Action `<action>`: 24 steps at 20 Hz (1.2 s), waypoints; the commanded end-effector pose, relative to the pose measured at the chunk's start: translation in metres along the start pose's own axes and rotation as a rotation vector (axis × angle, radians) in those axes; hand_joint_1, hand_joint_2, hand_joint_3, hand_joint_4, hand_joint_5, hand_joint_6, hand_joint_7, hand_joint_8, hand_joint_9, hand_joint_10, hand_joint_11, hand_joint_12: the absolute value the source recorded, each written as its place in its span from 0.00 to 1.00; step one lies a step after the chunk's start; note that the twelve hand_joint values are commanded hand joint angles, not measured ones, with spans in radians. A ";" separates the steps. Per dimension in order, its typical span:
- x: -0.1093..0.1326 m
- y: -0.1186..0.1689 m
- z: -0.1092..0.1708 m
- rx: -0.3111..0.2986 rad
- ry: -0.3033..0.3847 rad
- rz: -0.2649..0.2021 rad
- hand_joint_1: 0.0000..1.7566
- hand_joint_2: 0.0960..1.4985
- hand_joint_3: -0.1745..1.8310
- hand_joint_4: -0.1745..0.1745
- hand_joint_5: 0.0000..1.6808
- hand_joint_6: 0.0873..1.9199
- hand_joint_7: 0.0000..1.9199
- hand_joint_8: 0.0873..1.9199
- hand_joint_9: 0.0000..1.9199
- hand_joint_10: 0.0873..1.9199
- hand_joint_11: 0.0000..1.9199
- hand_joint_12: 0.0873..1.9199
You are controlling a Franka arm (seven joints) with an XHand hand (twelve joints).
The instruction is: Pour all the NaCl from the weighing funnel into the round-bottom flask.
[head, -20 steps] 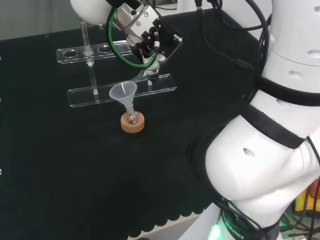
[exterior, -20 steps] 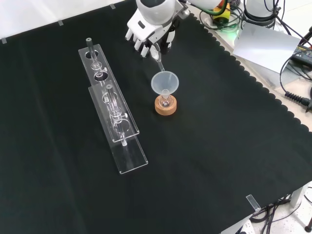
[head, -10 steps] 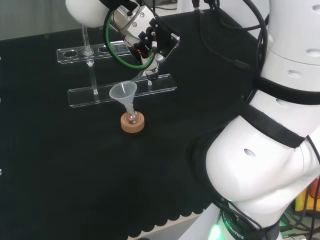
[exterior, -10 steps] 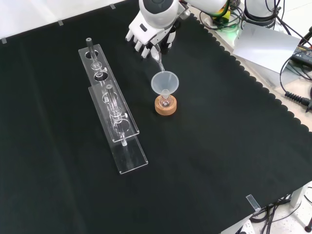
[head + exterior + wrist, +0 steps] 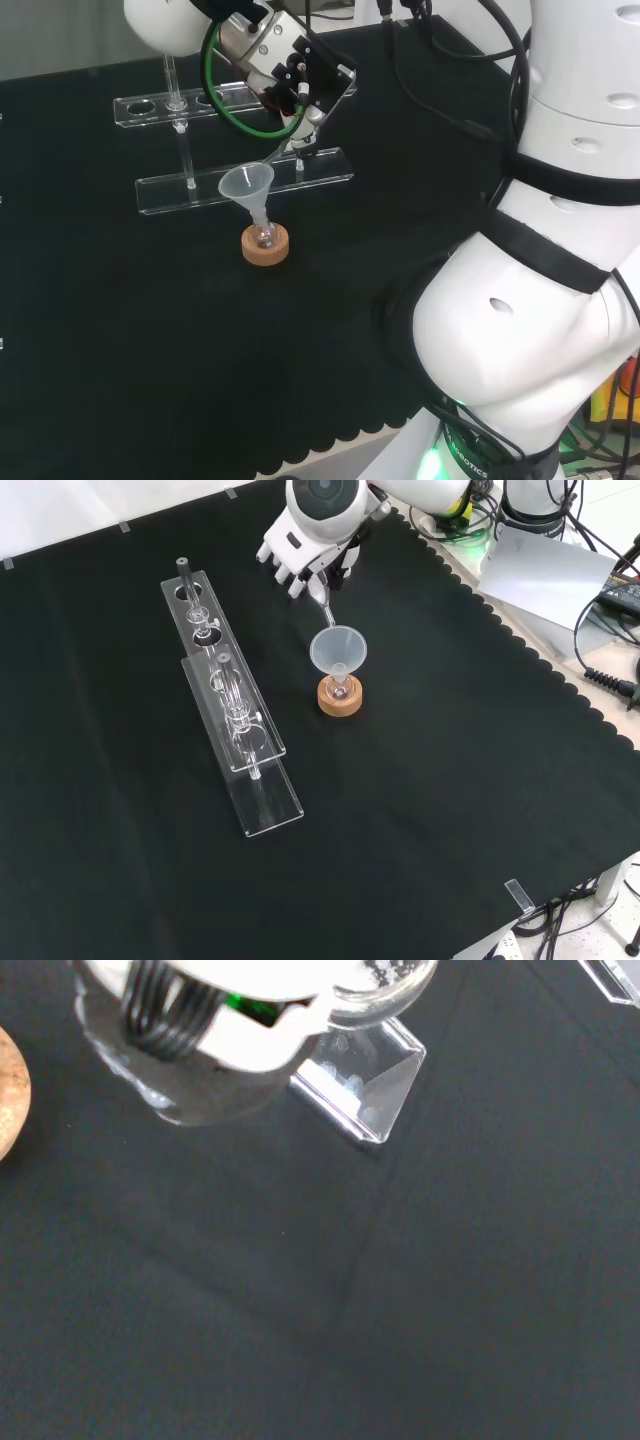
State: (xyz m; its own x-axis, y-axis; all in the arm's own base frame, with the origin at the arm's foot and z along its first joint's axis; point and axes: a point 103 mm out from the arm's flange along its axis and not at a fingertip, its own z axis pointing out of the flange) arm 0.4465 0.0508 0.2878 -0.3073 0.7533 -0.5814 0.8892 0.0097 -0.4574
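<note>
A small round-bottom flask (image 5: 263, 236) sits in a cork ring (image 5: 265, 248) with a translucent plastic funnel (image 5: 247, 185) in its neck. My hand (image 5: 290, 68) hovers just beyond and above it, fingers curled round the glass weighing funnel (image 5: 290, 145). That funnel is tilted, its thin spout reaching down to the plastic funnel's rim. In the front view my hand (image 5: 308, 548) is above the plastic funnel (image 5: 338, 648), the spout (image 5: 324, 602) between them, and the cork ring (image 5: 340, 697) below. The wrist view has white grains in the glass bowl (image 5: 388, 982).
A long clear two-tier rack stands beside the flask, its base close behind it in the head view and its raised shelf farther back with an upright tube. In the front view it lies left of the flask (image 5: 232, 695). The arm's white links (image 5: 540, 300) stand at the right.
My hand has shifted slightly left in the head view and turned a little more, with the weighing funnel's spout staying at the plastic funnel's rim. The flask and rack have not moved.
</note>
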 end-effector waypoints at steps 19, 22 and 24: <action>0.004 0.001 -0.008 -0.009 -0.103 -0.004 0.62 0.43 0.43 1.00 0.68 0.45 0.49 0.30 0.62 0.17 0.43 0.52; 0.003 -0.001 -0.009 -0.038 -0.053 -0.010 0.62 0.43 0.43 1.00 0.68 0.45 0.49 0.30 0.62 0.17 0.43 0.52; 0.009 -0.002 -0.015 -0.030 -0.076 -0.007 0.62 0.43 0.43 1.00 0.68 0.45 0.49 0.30 0.62 0.17 0.43 0.52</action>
State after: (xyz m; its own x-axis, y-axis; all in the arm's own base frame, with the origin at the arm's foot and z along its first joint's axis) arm 0.4481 0.0599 0.2909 -0.3392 0.6956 -0.6333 0.8929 0.0260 -0.4496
